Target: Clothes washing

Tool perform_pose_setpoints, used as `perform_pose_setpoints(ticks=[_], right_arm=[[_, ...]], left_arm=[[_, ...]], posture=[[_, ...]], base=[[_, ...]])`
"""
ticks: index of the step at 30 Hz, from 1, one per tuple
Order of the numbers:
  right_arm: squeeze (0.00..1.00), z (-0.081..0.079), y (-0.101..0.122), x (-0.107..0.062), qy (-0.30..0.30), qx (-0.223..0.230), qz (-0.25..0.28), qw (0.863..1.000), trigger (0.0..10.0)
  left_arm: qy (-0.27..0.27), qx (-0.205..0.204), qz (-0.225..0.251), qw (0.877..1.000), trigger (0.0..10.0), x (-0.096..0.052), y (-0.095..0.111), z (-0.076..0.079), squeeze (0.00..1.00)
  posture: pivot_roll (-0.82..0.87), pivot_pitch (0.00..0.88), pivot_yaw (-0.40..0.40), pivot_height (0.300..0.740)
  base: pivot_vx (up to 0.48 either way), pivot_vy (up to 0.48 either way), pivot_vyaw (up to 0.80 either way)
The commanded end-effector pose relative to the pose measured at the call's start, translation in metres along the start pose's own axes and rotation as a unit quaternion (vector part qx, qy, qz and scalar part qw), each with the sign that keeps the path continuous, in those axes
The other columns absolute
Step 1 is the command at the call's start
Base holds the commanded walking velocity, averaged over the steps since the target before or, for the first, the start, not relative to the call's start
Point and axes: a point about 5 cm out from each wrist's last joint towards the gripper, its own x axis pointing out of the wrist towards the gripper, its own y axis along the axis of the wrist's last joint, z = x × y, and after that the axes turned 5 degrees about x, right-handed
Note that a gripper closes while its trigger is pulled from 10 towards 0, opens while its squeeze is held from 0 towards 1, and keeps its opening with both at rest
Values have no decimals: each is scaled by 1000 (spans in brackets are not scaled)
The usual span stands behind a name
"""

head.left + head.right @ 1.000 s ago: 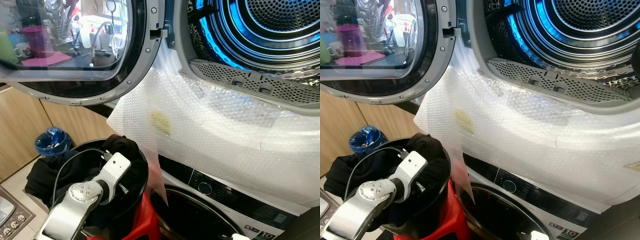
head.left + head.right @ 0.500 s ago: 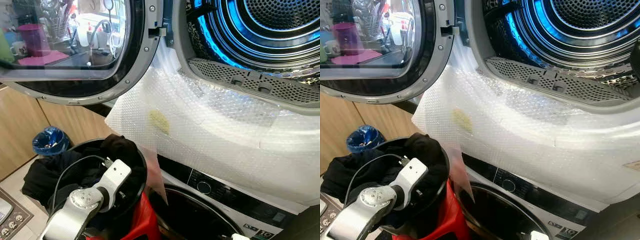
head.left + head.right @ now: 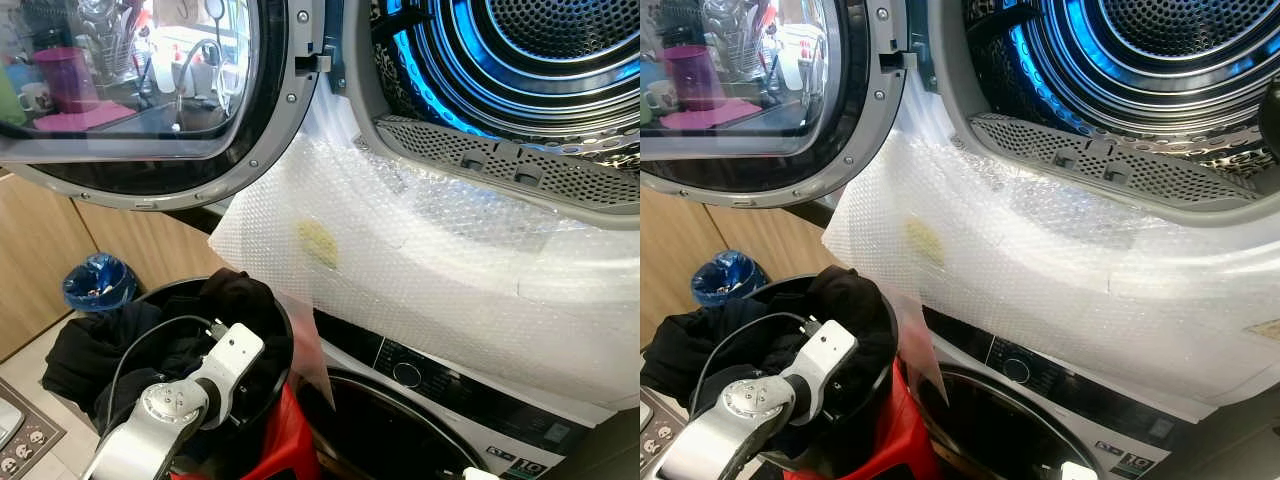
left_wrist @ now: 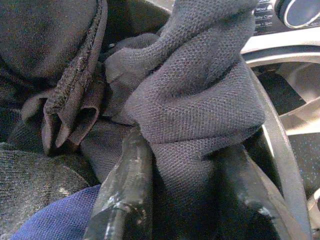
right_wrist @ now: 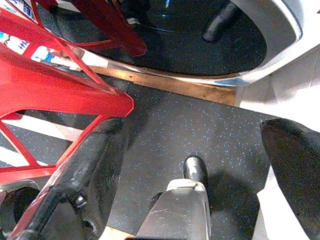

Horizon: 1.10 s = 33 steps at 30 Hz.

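Down in the bucket point(image 3: 278, 318), left hand point(image 4: 182, 200) pinches black garment point(image 4: 200, 100).

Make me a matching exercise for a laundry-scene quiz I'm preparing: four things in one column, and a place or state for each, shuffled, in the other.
Things:
1. left gripper
2. upper machine's door
3. bubble wrap
4. right gripper

Places or states:
A. swung open, glass reflecting a kitchen
B. draped over the front below the drum opening
C. fingers apart above the dark speckled floor
D. down in the black bucket, clamped on dark cloth

Pairs: 1-D, 2-A, 3-B, 4-C
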Motion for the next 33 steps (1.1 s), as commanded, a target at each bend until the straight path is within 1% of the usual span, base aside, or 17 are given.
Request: perform_pose_setpoints(ticks=[1, 8, 12, 13, 15, 16, 17, 19, 20, 21, 23, 25, 26, 27, 28, 29, 33], right_arm=[[0, 2, -3, -1, -1, 2, -8, 1000, 10000], [0, 2, -4, -1, -1, 3, -8, 1000, 10000], [0, 2, -4, -1, 0, 3, -10, 1000, 10000], [0, 2, -4, -1, 0, 3, -10, 1000, 10000], [0, 1, -4, -1, 1, 4, -10, 1000, 10000], [0, 1, -4, -1, 2, 4, -10, 1000, 10000], [0, 1, -4, -1, 2, 4, -10, 1000, 10000], [0, 1, -4, -1, 2, 4, -10, 1000, 10000], [0, 1, -4, -1, 2, 4, -10, 1000, 10000], [0, 1, -4, -1, 3, 3, -10, 1000, 10000], [0, 0, -4, 0, 4, 3, -10, 1000, 10000], [0, 0, -4, 0, 5, 2, -11, 1000, 10000], [0, 0, -4, 0, 5, 2, -10, 1000, 10000], [0, 1, -4, 0, 5, 3, -10, 1000, 10000], [0, 1, -4, 0, 5, 3, -10, 1000, 10000], [0, 1, -3, 0, 5, 3, -10, 1000, 10000], [0, 0, -3, 0, 6, 2, -10, 1000, 10000]], left_arm=[[2, 1, -3, 1000, 0, -2, -2, 2, 0], [24, -14, 11, 1000, 0, -1, 2, -1, 0], [56, -32, 36, 997, 0, -4, 8, -7, 0], [70, -40, 61, 995, 0, -5, 14, -10, 0], [84, -47, 78, 992, 0, -7, 19, -13, 0], [105, -54, 104, 987, 0, -11, 27, -16, 0], [111, -57, 112, 986, 0, -12, 29, -17, 0], [133, -75, 152, 976, 0, -18, 39, -19, 0], [133, -75, 152, 976, 0, -18, 39, -19, 0], [138, -85, 173, 971, 0, -21, 43, -18, 0], [124, -91, 196, 968, 0, -24, 46, -13, 0], [96, -79, 223, 967, 0, -28, 51, -2, 0], [92, -79, 231, 965, 0, -29, 53, -1, 0], [89, -83, 251, 960, 0, -31, 58, 1, 0], [89, -83, 251, 960, 0, -31, 58, 1, 0], [101, -84, 280, 951, 0, -35, 66, -1, 0], [116, -91, 321, 936, 0, -41, 78, -6, 0]], posture=[[49, 66, -39, 740], [49, 63, -37, 740], [48, 64, -36, 740], [48, 64, -36, 740], [48, 64, -36, 740], [47, 65, -34, 740], [47, 65, -34, 740], [50, 65, -35, 740], [50, 65, -35, 740], [50, 65, -35, 740], [50, 65, -35, 740], [50, 65, -35, 740], [50, 67, -38, 740], [50, 67, -38, 740], [50, 67, -38, 740], [53, 66, -39, 740], [53, 65, -39, 740]], base=[[0, 0, 0], [0, 0, 0], [0, 0, 0], [0, 0, 0], [0, 0, 0], [0, 0, 0], [0, 0, 0], [0, 0, 0], [0, 0, 0], [0, 0, 0], [0, 0, 0], [0, 0, 0], [0, 0, 0], [0, 0, 0], [0, 0, 0], [0, 0, 0], [0, 0, 0]])
